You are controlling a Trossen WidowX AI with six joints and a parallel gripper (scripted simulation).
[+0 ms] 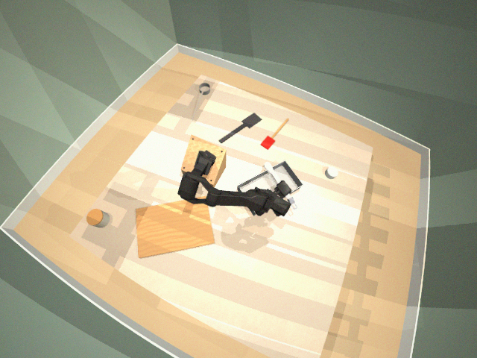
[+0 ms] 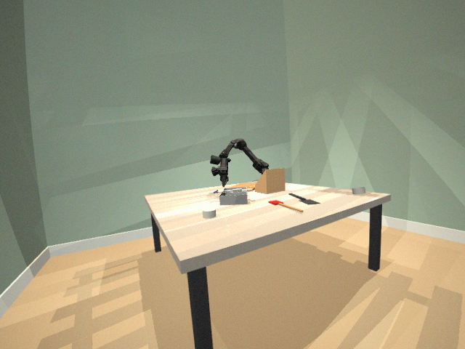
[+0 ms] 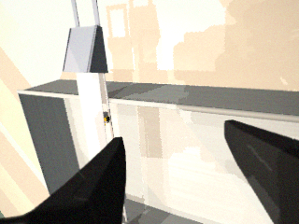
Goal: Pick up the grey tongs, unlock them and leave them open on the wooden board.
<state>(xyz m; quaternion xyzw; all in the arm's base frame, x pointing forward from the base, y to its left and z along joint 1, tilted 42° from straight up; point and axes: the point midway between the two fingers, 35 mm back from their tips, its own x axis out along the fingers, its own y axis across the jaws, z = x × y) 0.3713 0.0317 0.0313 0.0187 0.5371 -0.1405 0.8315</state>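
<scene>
The grey tongs (image 1: 273,173) (image 3: 90,107) lie across the roasting tin (image 1: 294,176) (image 2: 233,199) (image 3: 41,135), with a grey block and two thin rods past the tin's rim. My gripper (image 2: 224,185) (image 3: 174,136) points down above the tin, open and empty. In the wrist view the tongs lie left of the gap between my fingers, partly behind the left finger. In the top view the arm hides the fingertips and part of the tongs. The wooden board (image 1: 173,235) lies at the lower left in that view. Whether the tongs' arms are spread is too small to tell.
The arm's base stands on a wooden block (image 1: 220,169) (image 2: 275,181). A black spatula (image 1: 251,120) (image 2: 310,201) and a red-headed spatula (image 1: 267,142) (image 2: 275,202) lie beyond the tin. A white cylinder (image 1: 331,172) (image 2: 208,213) stands near the tin, an orange-topped cylinder (image 1: 98,218) beyond the board.
</scene>
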